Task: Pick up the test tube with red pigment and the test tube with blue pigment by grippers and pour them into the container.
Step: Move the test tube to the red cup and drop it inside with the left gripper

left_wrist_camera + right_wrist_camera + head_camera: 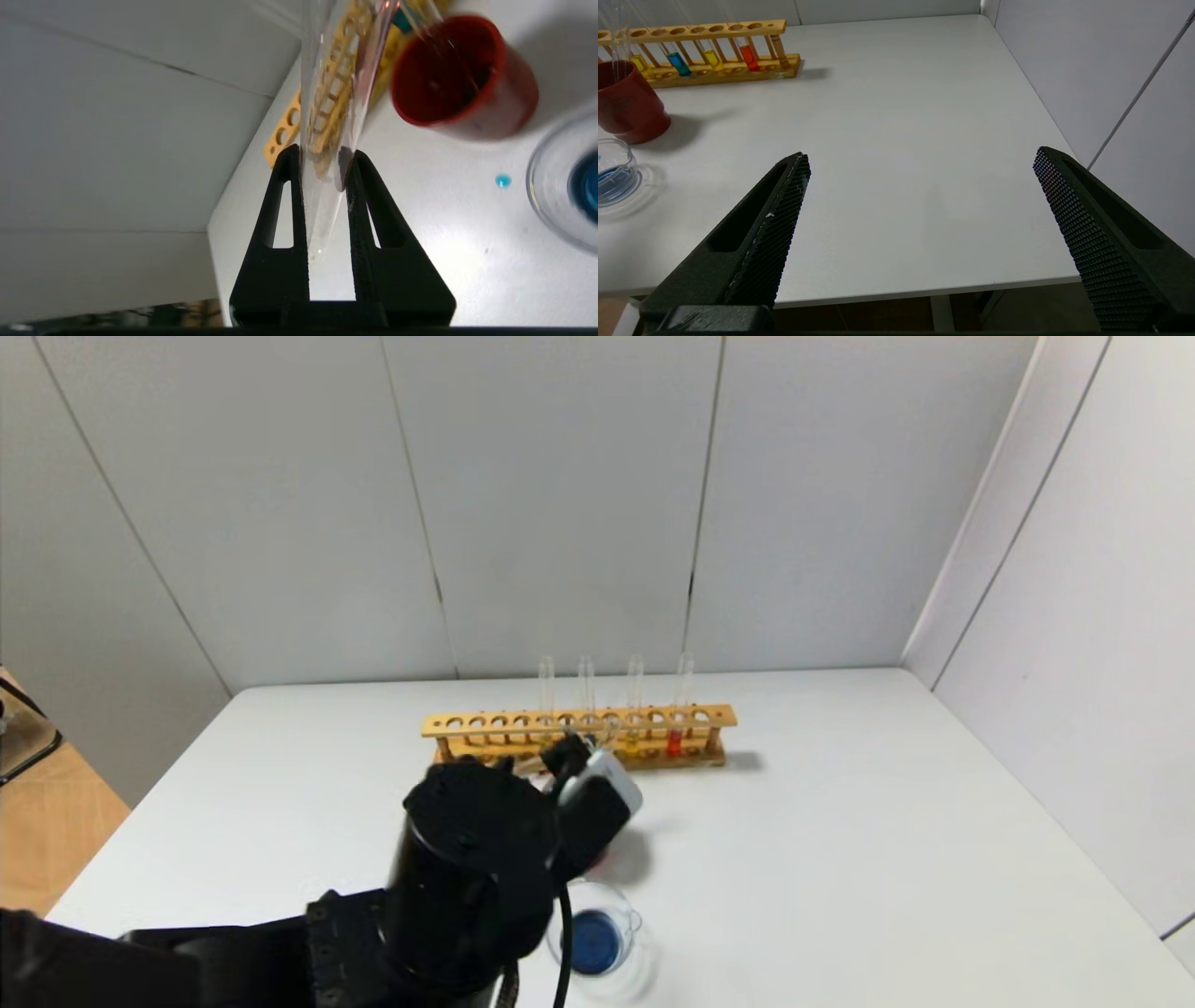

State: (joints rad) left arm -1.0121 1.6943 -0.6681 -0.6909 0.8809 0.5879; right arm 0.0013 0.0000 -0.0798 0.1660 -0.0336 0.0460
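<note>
My left gripper [322, 156] is shut on an empty clear test tube [327, 116], held tilted above the table with its open end near the red cup [448, 70]. In the head view this gripper [597, 775] is just in front of the wooden rack [579, 721]. The test tube with red pigment [748, 57] stands near the rack's right end, also seen in the head view [674, 742]. A tube with blue pigment [679, 63] stands in the rack. The glass container [597, 943] holds blue liquid. My right gripper [920, 156] is open and empty over the table's near right edge.
Two yellow-liquid tubes [712, 59] stand in the rack. The red cup [626, 107] sits between the rack and the container [612, 172]. A blue drop [502, 180] lies on the table beside the container. Walls close the back and right sides.
</note>
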